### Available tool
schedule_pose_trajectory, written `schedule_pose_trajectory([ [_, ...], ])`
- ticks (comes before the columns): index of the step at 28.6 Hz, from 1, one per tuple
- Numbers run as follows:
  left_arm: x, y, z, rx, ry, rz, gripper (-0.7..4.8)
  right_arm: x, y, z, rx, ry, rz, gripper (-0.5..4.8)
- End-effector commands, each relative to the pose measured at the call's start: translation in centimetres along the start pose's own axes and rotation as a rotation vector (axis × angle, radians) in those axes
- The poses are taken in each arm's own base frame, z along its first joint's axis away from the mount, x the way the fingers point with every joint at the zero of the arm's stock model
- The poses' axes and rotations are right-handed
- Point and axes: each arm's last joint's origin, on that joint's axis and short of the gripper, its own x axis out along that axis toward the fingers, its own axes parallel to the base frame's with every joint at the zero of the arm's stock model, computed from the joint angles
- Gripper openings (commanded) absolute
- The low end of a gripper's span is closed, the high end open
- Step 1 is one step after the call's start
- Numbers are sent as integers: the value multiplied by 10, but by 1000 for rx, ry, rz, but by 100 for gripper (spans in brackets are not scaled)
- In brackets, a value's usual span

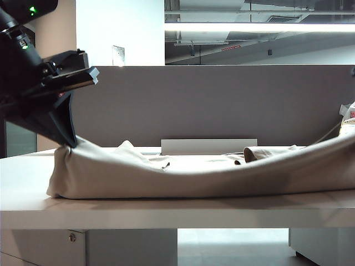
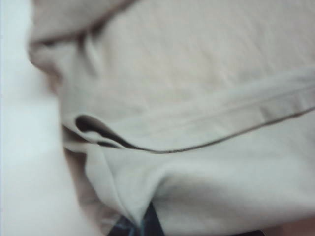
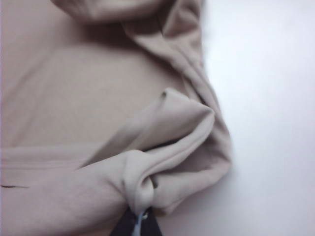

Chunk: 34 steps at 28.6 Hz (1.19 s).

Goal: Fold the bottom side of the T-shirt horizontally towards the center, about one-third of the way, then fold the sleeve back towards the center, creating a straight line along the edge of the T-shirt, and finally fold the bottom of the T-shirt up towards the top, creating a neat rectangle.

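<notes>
The pale beige T-shirt [image 1: 194, 177] lies in a long fold across the white table [image 1: 166, 213]. Its left end is pulled up to a peak by my left gripper [image 1: 71, 143], which is shut on the cloth. The left wrist view shows a pinch of T-shirt [image 2: 197, 88] between the dark tips of that left gripper [image 2: 140, 227], with the stitched bottom hem band [image 2: 231, 120] running past it. My right gripper [image 3: 140, 222] is shut on a bunched fold of the T-shirt [image 3: 74, 98] near the cloth's edge. That gripper is outside the exterior view, where the cloth rises toward the right border.
A grey partition [image 1: 222, 100] stands behind the table, with a low white strip [image 1: 208, 146] in front of it. Some packets [image 1: 348, 119] sit at the far right edge. Bare tabletop [image 3: 270, 98] shows beside the shirt in the right wrist view.
</notes>
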Motion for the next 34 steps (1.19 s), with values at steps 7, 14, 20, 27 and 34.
schedule_pose_trajectory([
  [7, -14, 28, 46, 5, -117, 62, -6, 2, 4, 28, -1, -70, 16, -5],
  [14, 3, 31, 88, 45, -139, 67, -6, 29, 3, 45, 3, -68, 33, -5],
  [20, 40, 32, 121, 78, -117, 71, -6, 51, 1, 78, -5, -70, 38, -5],
  [27, 77, 46, 151, 104, -110, 104, -6, 74, -3, 117, -16, -99, 39, -5],
  [34, 84, 70, 176, 73, -155, 143, -6, 89, -5, 142, -29, -128, 43, -5],
])
